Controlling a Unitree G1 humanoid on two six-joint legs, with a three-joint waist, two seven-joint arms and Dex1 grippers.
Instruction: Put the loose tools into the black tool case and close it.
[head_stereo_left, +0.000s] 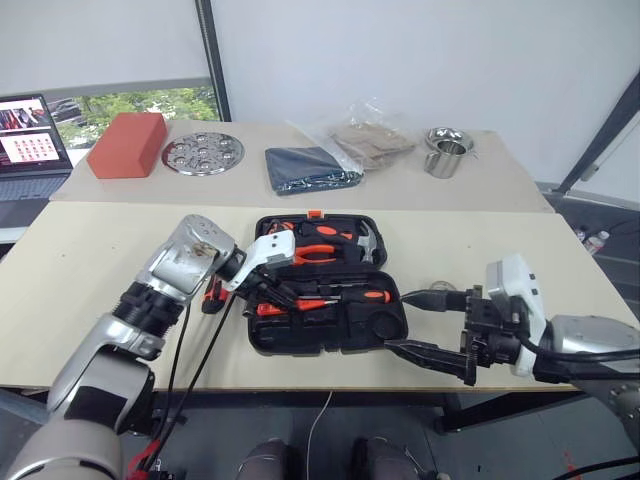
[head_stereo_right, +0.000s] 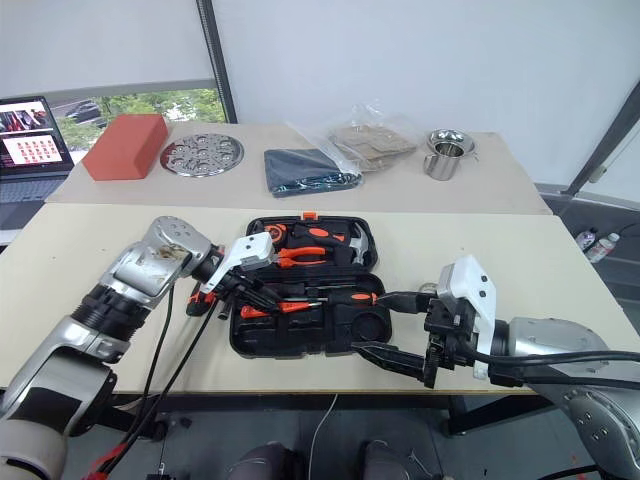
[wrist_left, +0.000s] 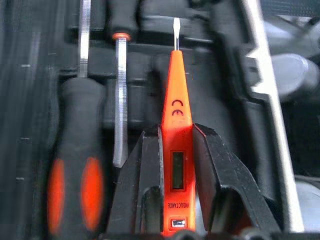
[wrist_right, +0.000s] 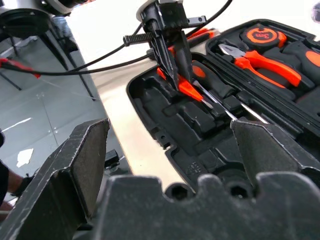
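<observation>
Orange plastic shows between the left hand's (wrist_left: 176, 165) fingers: they are clamped on the thin tester screwdriver (wrist_left: 176, 100), held over the near left part of the black tool case (head_stereo_left: 385, 328). That case lies open on the counter (head_stereo_left: 80, 300), a screwdriver (head_stereo_left: 345, 296) already in a recess. To the right, the right hand (head_stereo_left: 420, 322) hovers at the case's near right corner, fingers spread wide, holding nothing.

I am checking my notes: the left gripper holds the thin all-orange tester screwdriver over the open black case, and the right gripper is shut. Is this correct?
Not quite. The right gripper is open and empty, as the right wrist view shows. The rest holds: the left gripper grips the tester screwdriver over the open black case.
</observation>
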